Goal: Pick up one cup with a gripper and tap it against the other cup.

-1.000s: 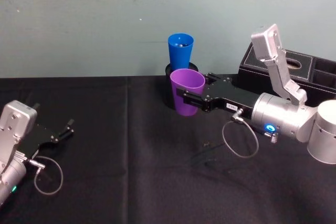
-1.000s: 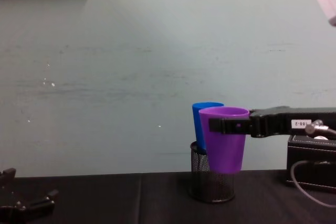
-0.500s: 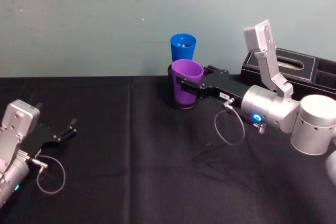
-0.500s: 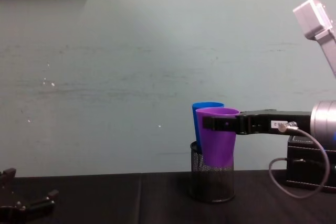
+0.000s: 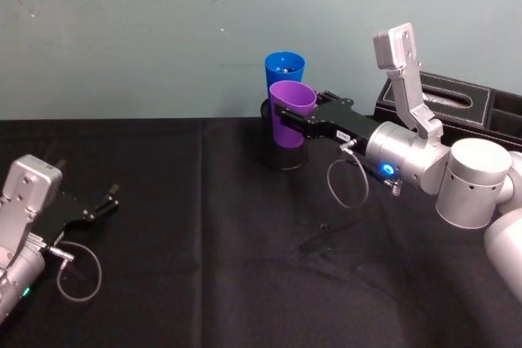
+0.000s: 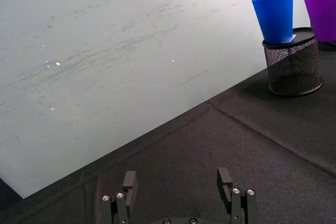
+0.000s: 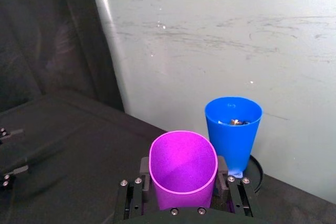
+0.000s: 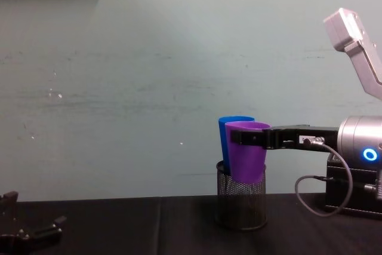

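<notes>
Black cloth (image 5: pixel 204 266) covers the table from the near edge to the wall. At the near left the left gripper (image 5: pixel 104 201) lies parked on the cloth, its fingers spread apart with nothing between them, well away from both cups.

Farther in and to the right, the right arm reaches leftward across the table, and the right gripper (image 5: pixel 295 117) is clamped on the purple cup (image 5: pixel 291 103) just below its rim, holding it upright in the air. A second ago this cup hung nearer, in front of the mesh holder (image 5: pixel 281 154). It has since been carried farther, and now sits right against the near right side of the blue cup (image 5: pixel 283 71). The blue cup stands on top of the mesh holder at the far edge, unmoved. From the chest the two cups overlap, and I cannot tell whether their walls are already touching.

By my reading the tap is either landing now or only a small push away, and too hard a push could tip the blue cup off its holder. A black box (image 5: pixel 457 107) sits at the far right.
</notes>
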Robot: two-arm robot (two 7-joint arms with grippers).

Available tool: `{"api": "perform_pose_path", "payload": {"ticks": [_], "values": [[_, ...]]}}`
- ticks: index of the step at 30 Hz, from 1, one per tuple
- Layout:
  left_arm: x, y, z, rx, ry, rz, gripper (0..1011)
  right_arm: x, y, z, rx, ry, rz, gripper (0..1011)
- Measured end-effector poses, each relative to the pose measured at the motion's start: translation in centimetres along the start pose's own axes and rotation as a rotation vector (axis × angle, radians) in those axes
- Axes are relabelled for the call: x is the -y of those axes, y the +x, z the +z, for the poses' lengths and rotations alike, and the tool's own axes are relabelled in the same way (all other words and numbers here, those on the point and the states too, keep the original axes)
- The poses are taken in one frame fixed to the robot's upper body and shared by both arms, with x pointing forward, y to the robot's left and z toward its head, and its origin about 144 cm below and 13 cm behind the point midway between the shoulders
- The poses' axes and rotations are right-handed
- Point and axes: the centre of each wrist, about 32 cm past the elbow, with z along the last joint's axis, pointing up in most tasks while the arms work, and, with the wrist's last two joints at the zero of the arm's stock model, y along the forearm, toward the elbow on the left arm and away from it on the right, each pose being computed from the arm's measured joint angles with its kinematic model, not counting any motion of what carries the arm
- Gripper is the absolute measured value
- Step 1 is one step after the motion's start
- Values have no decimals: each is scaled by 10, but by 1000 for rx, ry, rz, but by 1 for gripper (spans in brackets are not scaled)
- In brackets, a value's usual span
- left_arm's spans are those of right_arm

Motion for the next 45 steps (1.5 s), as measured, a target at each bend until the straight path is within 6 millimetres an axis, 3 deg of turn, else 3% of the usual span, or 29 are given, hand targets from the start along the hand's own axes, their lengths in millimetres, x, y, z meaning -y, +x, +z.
{"api": "perform_pose_path", "payload": {"ticks": [45], "values": [[0, 0, 0, 0, 0, 0, 1000, -12, 2, 3, 3, -3, -44, 715]]}}
